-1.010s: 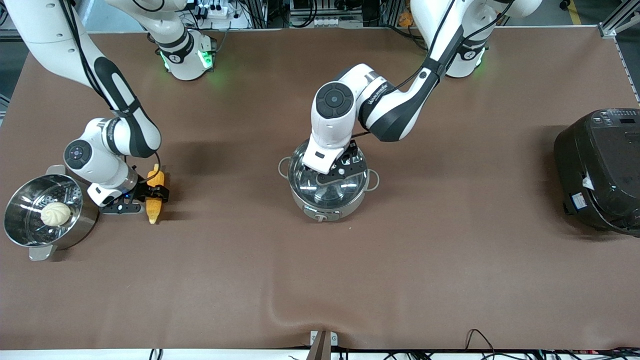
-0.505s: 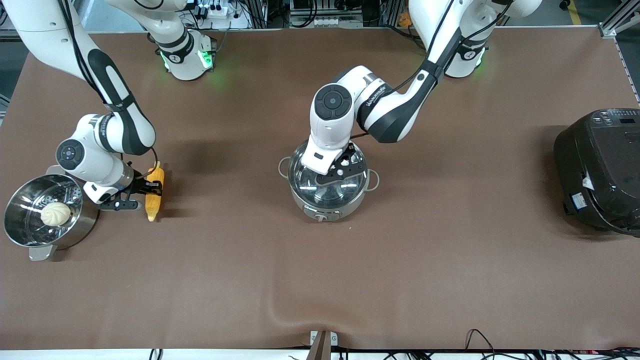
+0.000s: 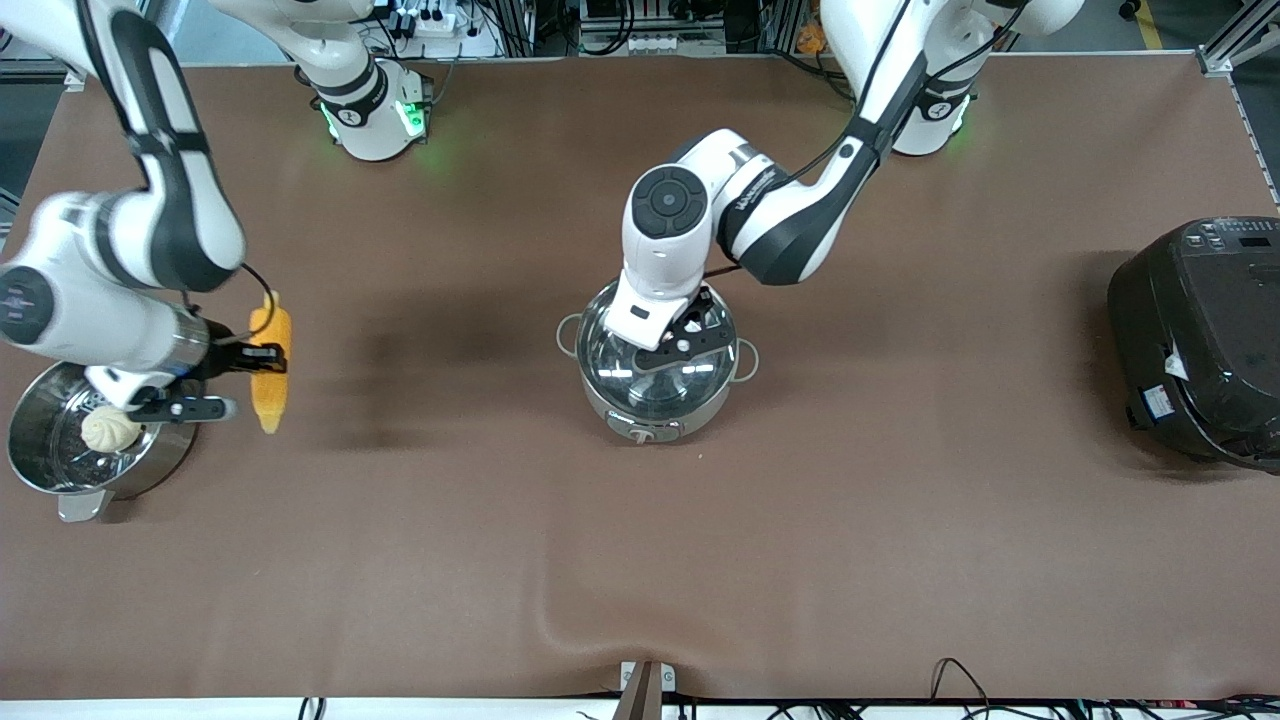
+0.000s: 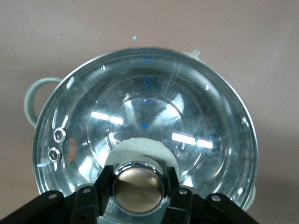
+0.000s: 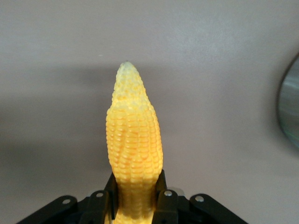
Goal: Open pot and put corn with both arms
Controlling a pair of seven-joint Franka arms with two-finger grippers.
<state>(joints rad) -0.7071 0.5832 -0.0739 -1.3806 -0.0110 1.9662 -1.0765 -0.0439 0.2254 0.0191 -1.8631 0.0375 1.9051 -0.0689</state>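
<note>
The pot (image 3: pixel 655 400) stands in the middle of the table with its glass lid (image 3: pixel 640 375) on. My left gripper (image 3: pixel 672 343) is down on the lid. In the left wrist view its fingers (image 4: pixel 103 185) press both sides of the copper-coloured knob (image 4: pixel 138 186), so my left gripper (image 4: pixel 138 189) is shut on it. My right gripper (image 3: pixel 266 358) is shut on the corn (image 3: pixel 270 395) and holds it up in the air over the table beside the steamer pot. In the right wrist view the corn (image 5: pixel 134 140) points away from my right gripper (image 5: pixel 138 200), tip outward.
A steel pot with a perforated insert (image 3: pixel 40 470) holds a pale bun (image 3: pixel 110 428) at the right arm's end of the table. Its rim (image 5: pixel 292 107) shows in the right wrist view. A big black cooker (image 3: pixel 1200 340) stands at the left arm's end.
My right arm has lifted the corn off the table and carried it toward the right arm's end. My left gripper has stayed on the lid's knob.
</note>
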